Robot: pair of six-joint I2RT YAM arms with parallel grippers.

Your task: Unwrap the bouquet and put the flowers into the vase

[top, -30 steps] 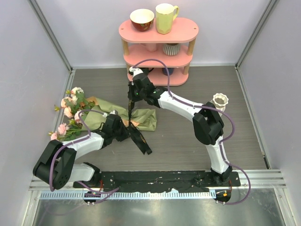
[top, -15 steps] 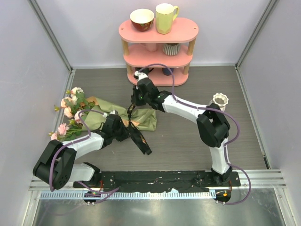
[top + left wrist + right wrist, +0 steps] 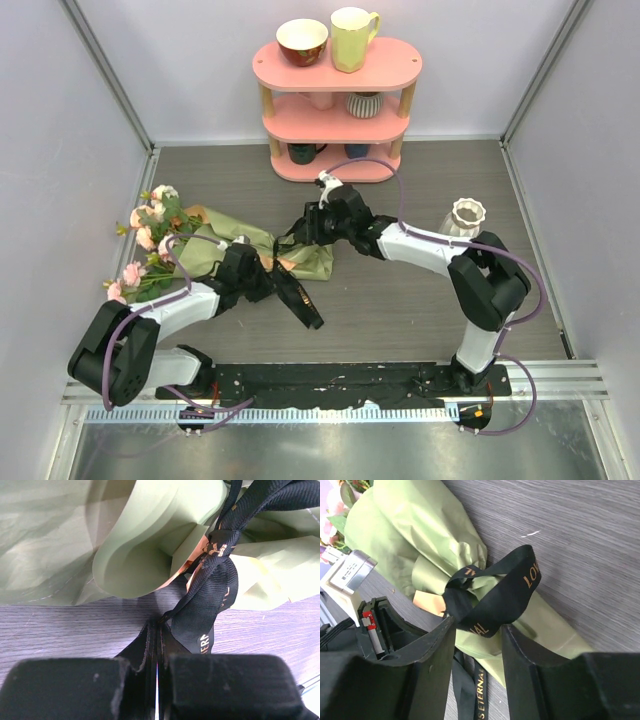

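Note:
The bouquet (image 3: 240, 250) lies on the table, olive-green wrap (image 3: 420, 525) towards the middle, pink and cream flowers (image 3: 150, 228) at the left. A black ribbon (image 3: 212, 600) is still knotted round the wrap. My left gripper (image 3: 264, 274) is shut on a ribbon strand (image 3: 157, 630) close to the knot. My right gripper (image 3: 303, 234) stands open over the wrap's stem end, and a ribbon loop (image 3: 505, 592) lies loose just beyond its fingertips (image 3: 477, 625). A ribbon tail (image 3: 302, 306) trails on the table. The white vase (image 3: 467, 215) stands at the right, beside the right arm.
A pink three-tier shelf (image 3: 340, 75) stands at the back with a bowl (image 3: 301, 41), a pale yellow mug (image 3: 353, 38) and a striped cup (image 3: 364, 104). White walls enclose the table on three sides.
My right gripper moved right and down from the shelf side, opened and let the ribbon go; the strand it held taut has dropped onto the wrap. The left gripper stayed put.

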